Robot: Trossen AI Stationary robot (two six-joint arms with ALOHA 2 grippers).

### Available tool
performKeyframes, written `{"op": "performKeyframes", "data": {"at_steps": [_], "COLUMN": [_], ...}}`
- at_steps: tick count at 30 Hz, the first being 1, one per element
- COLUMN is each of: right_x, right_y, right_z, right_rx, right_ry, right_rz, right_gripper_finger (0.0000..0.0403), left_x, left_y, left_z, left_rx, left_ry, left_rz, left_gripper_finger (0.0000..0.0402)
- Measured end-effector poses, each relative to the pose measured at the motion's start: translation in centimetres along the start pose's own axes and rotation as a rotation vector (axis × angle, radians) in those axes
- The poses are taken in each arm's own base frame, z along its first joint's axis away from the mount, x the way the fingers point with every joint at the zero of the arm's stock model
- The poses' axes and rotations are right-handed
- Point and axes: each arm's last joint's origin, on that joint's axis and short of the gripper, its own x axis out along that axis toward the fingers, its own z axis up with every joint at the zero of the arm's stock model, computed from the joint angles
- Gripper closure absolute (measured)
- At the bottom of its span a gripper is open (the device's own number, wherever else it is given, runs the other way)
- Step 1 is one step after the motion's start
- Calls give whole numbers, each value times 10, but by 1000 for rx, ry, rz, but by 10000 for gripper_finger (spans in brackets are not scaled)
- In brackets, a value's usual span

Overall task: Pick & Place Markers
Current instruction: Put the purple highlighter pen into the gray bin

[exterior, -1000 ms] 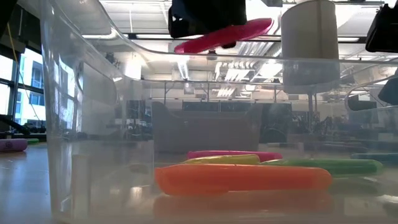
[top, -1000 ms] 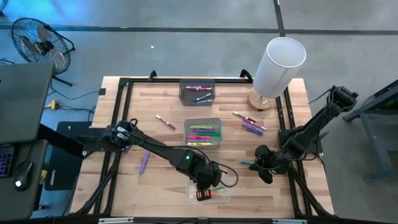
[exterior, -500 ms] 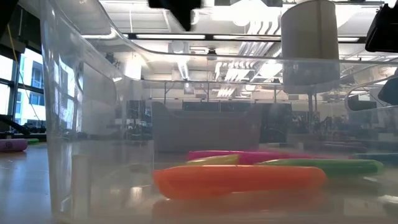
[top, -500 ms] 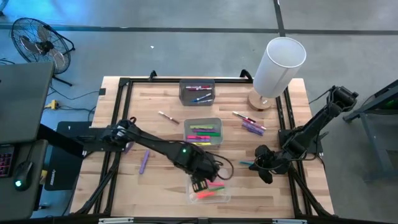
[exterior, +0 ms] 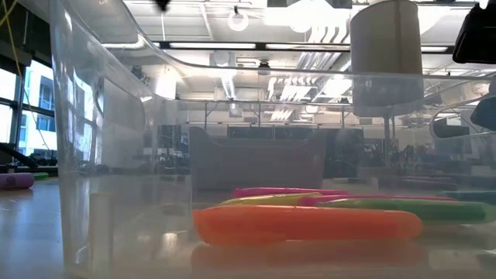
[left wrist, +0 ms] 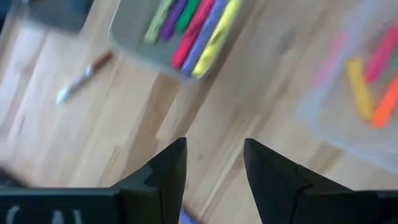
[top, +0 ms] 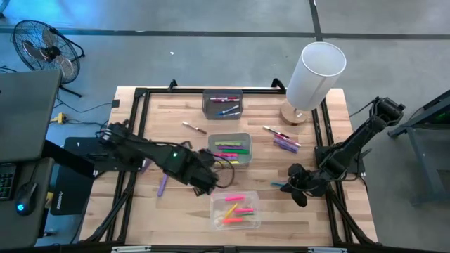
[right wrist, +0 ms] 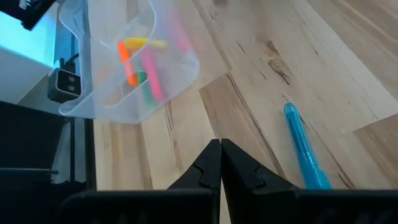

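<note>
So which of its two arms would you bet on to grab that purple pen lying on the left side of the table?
Probably the left. The left gripper, open and empty, is beside the purple marker. The right gripper is shut, far across the table by a blue marker.

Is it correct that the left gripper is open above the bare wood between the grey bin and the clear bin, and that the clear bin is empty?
Not fully. The clear bin holds several markers, as the high view shows. The rest is right: the left gripper is open over bare wood between it and the grey bin.
</note>
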Motion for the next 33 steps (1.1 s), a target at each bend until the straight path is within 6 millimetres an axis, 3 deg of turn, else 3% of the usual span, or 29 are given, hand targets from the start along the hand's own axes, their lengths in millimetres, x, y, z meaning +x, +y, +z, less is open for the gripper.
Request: {"op": "performKeyframes", "data": {"at_steps": [7, 13, 17, 33], "right_x": [0, 0, 0, 6], "right_y": [0, 0, -1, -3], "right_z": [2, 3, 5, 32], "right_rx": [46, 90, 136, 270], "right_ry": [-45, -84, -124, -254], "right_rz": [-10, -23, -31, -3], "right_gripper_finger": [403, 403, 403, 403], "left_x": [27, 63, 88, 167], "left_y": [35, 56, 64, 71], "left_z": [-52, -98, -125, -175], "left_rx": [-227, -501, -652, -737], "left_ry": [39, 96, 150, 275], "left_rz": [11, -66, -16, -40], "left_gripper_finger": [247, 247, 247, 247]}}
